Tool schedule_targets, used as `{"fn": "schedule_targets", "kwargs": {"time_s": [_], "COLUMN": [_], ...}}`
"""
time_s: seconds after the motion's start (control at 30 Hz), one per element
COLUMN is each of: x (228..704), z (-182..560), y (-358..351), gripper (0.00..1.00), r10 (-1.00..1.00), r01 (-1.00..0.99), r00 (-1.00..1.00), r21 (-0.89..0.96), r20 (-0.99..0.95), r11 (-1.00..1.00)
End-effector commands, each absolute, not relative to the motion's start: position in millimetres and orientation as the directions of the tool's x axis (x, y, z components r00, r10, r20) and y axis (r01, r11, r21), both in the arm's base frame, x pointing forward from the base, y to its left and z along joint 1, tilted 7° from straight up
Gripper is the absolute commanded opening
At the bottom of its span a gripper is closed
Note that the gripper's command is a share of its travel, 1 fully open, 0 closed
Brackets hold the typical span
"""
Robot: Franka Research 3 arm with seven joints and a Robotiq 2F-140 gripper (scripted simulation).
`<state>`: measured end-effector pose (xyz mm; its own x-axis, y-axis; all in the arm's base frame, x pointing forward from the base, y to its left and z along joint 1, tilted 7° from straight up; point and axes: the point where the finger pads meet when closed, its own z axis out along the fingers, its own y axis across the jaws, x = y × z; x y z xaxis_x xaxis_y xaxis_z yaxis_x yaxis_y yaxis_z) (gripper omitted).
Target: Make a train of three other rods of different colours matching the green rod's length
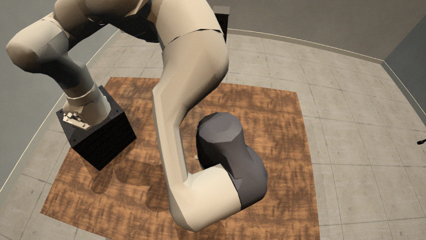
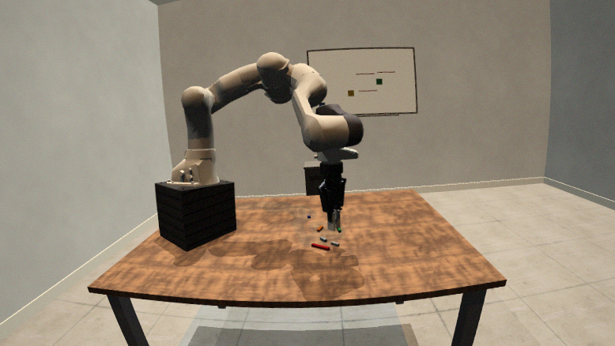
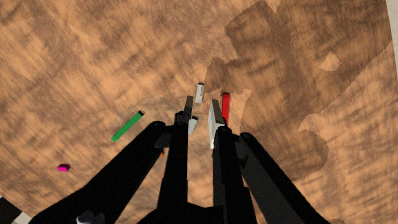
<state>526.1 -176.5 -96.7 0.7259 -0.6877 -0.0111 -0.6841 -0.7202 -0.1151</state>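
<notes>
In the wrist view my gripper (image 3: 201, 107) is shut to a narrow gap with nothing gripped, and bare table shows between the fingers. A short grey rod (image 3: 192, 125) lies on the table by the left fingertip. A second grey rod (image 3: 199, 93) lies just beyond the fingertips. The red rod (image 3: 225, 107) lies beyond the right fingertip. The green rod (image 3: 127, 126) lies to the left, and the magenta rod (image 3: 63, 168) far left. A sliver of the orange rod (image 3: 161, 155) shows behind the left finger. In the exterior view the gripper (image 2: 333, 224) hangs low over the rods, beside the green rod (image 2: 339, 230).
The exterior view shows the blue rod (image 2: 308, 216), orange rod (image 2: 319, 227), red rod (image 2: 320, 246) and two grey rods (image 2: 322, 238) (image 2: 334, 243) near the table's middle. The black robot base block (image 2: 195, 212) stands at the left. In the top view the arm hides the rods.
</notes>
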Motion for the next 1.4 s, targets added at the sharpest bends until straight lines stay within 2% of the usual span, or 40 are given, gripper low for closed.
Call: {"fn": "schedule_targets", "kwargs": {"time_s": [0.0, 1.37], "x": [527.0, 531.3], "z": [-99.8, -143.9], "y": [-175.2, -170.9], "gripper": [0.15, 0.15], "r10": [-0.694, -0.694], "r01": [-0.691, -0.691], "r00": [0.72, 0.72], "r21": [-0.118, -0.118], "r20": [-0.014, -0.014], "r11": [-0.714, -0.714]}}
